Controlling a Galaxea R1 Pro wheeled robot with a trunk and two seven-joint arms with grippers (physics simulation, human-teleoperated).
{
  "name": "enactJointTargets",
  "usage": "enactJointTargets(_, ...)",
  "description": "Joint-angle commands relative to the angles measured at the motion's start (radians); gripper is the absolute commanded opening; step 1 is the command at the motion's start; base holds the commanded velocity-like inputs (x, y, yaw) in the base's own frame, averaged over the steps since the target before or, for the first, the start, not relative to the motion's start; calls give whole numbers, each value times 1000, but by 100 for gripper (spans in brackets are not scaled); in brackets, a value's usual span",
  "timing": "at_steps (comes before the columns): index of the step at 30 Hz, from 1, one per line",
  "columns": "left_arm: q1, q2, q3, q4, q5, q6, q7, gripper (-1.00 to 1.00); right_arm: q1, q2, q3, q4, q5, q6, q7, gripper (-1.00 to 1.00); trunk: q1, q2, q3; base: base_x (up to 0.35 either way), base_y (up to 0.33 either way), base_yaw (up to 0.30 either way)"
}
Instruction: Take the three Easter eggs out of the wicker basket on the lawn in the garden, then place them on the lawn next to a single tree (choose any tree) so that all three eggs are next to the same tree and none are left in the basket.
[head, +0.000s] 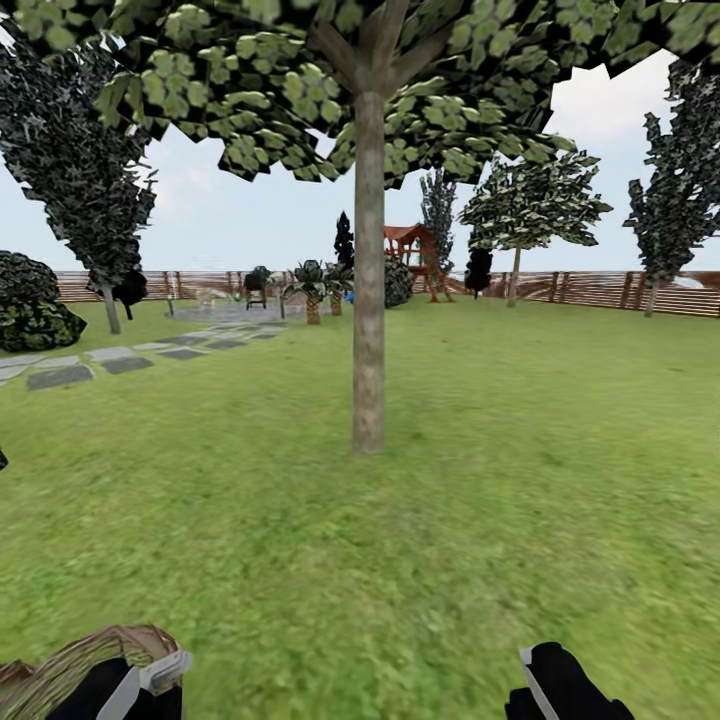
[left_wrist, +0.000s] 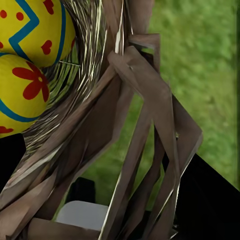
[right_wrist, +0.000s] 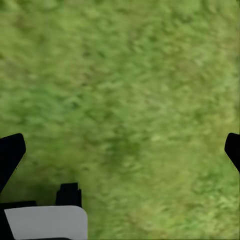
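Note:
A tree (head: 368, 300) with a straight grey-brown trunk stands on the lawn (head: 520, 480) a few metres ahead, at the middle of the head view. At the bottom left corner of that view, my left gripper (head: 135, 690) is shut on the rim of the wicker basket (head: 70, 665) and holds it off the grass. The left wrist view looks past the woven rim and loop handle (left_wrist: 142, 105); two yellow Easter eggs (left_wrist: 35, 25) (left_wrist: 25, 92) with red and blue markings lie inside. My right gripper (head: 560, 685) (right_wrist: 120, 150) is open and empty above bare grass.
Grey paving slabs (head: 90, 365) run off to the left. A dark shrub (head: 30, 310) and a conifer (head: 85, 180) stand at the left. A slatted wooden fence (head: 600, 290), low palm plants (head: 312, 285), a red play frame (head: 412, 250) and another tree (head: 520, 210) line the far side.

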Motion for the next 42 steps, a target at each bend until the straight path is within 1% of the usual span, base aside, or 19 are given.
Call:
enactJointTargets(1, -1, 0, 5, -2, -5, 6, 0, -100, -1, -1, 5, -1, 4, 5, 0, 100, 1, -1, -1, 340, 0, -84)
enactJointTargets(6, -1, 0, 5, -3, -5, 6, 0, -100, -1, -1, 5, -1, 5, 5, 0, 100, 1, -1, -1, 340, 0, -61)
enactJointTargets(11, -1, 0, 5, -2, -5, 6, 0, -100, -1, -1, 5, -1, 5, 4, 0, 100, 1, -1, -1, 340, 0, -278)
enactJointTargets(21, -1, -1, 5, -1, -5, 6, 0, -100, -1, -1, 5, -1, 5, 3, 0, 100, 1, -1, -1, 340, 0, -21)
enactJointTargets(26, -1, -1, 5, -2, -5, 6, 0, -100, -1, 0, 5, -1, 4, 3, 0, 100, 1, -1, -1, 340, 0, -212)
enactJointTargets(42, -1, 0, 5, -2, -5, 6, 0, -100, -1, 2, 5, 0, 4, 3, 0, 100, 1, -1, -1, 340, 0, -6)
